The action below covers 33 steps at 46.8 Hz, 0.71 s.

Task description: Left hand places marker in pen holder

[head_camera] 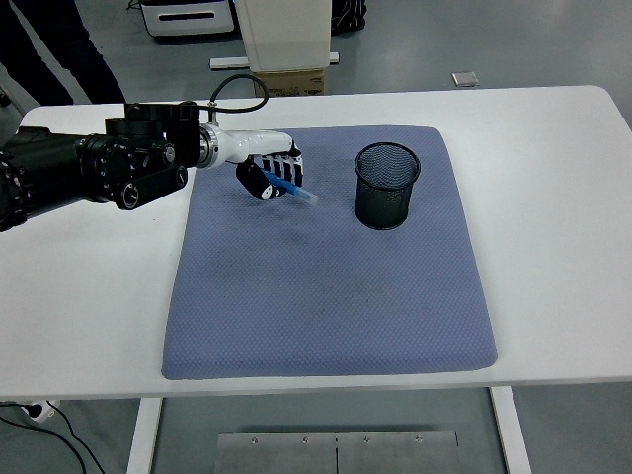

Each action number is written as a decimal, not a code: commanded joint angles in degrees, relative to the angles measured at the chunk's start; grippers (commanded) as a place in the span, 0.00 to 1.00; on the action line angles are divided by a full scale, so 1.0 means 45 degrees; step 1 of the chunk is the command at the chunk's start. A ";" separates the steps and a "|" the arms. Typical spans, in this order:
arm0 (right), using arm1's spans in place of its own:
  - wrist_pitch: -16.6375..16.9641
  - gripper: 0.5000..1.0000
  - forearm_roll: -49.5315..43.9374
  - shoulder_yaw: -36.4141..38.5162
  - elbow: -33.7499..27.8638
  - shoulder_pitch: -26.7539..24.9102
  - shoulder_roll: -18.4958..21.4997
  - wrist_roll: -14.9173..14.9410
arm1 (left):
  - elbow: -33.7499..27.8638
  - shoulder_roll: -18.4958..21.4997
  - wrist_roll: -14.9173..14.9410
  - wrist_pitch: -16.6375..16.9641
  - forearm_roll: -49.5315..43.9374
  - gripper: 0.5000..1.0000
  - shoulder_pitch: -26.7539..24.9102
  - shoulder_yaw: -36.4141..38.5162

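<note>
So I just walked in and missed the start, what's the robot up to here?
The robot's left hand has its fingers closed on a blue marker, held above the blue-grey mat with its tip pointing toward the black mesh pen holder. The marker is not in the holder yet; it is left of it, with a gap between them. The holder stands upright on the mat. The right arm is out of view.
</note>
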 commanded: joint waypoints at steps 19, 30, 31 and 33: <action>0.0000 1.00 0.0000 0.0000 -0.0001 0.0003 0.0000 0.0000 | -0.0004 0.0017 -0.0004 -0.0020 -0.0041 0.11 -0.0115 -0.0537; 0.0000 1.00 0.0000 0.0000 -0.0001 0.0003 0.0000 0.0000 | -0.0004 0.0076 -0.0023 -0.0117 -0.0510 0.11 -0.0369 -0.0870; 0.0000 1.00 0.0000 0.0000 -0.0001 0.0003 0.0000 0.0000 | -0.0004 0.0114 -0.0043 -0.0156 -0.0587 0.11 -0.0408 -0.1024; 0.0000 1.00 0.0000 0.0000 -0.0001 0.0003 0.0000 0.0000 | -0.0004 0.0134 -0.0081 -0.0176 -0.0588 0.11 -0.0563 -0.1200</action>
